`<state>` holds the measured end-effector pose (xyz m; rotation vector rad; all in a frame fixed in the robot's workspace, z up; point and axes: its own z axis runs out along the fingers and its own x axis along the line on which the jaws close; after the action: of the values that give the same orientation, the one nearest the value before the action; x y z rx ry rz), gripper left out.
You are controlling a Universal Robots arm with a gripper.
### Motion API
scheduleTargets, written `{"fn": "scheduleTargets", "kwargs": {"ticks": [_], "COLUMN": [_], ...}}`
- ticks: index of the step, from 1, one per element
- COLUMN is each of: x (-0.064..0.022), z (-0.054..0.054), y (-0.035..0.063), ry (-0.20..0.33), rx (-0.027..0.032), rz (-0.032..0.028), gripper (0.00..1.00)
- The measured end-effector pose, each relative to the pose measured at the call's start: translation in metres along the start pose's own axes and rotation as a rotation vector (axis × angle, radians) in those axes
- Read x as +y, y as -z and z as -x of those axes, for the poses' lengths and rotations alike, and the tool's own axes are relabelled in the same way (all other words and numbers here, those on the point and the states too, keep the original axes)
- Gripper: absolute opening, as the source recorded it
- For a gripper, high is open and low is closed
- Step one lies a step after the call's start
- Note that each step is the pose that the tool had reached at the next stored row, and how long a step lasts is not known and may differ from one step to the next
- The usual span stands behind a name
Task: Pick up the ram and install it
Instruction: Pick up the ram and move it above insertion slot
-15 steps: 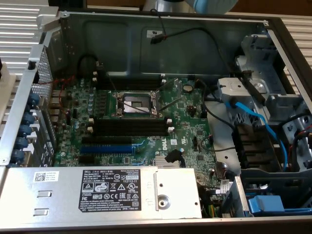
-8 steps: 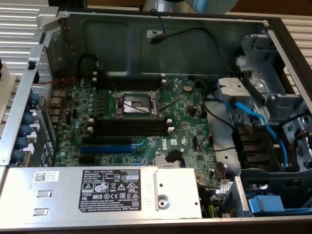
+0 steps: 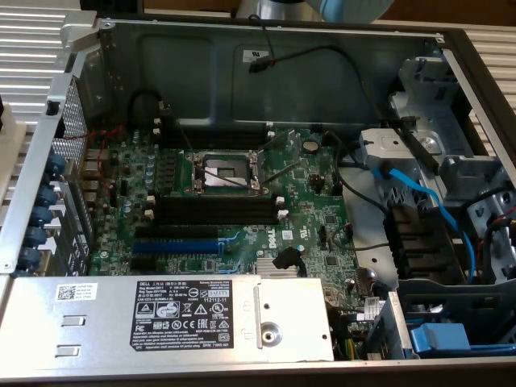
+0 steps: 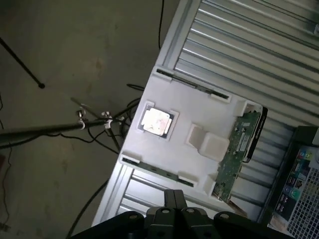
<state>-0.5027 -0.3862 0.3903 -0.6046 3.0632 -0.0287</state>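
In the wrist view the jaws [image 4: 174, 198] are pressed together with nothing between them, above a white tray [image 4: 199, 107] on the ribbed counter [image 4: 249, 50]. The ram [image 4: 238, 152] stands in holders along two opposite sides of the tray; a card, green with a pale label strip, lies flat in the end of the tray nearest the case [image 4: 299, 184], well apart from the jaws. A chip [image 4: 157, 121] sits toward the tray's other end. In the exterior view, black slots [image 3: 216, 211] with white clips cross the middle of the frame on the motherboard [image 3: 314, 201].
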Motion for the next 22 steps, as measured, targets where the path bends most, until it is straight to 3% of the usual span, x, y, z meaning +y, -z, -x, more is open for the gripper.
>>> {"fn": "scheduleTargets", "kwargs": {"ticks": [22], "x": [0.0], "z": [0.0], "y": [-0.0008], "ry": [0.4], "rx": [-0.0101], "rz": [0.0096], "gripper": [0.1]}}
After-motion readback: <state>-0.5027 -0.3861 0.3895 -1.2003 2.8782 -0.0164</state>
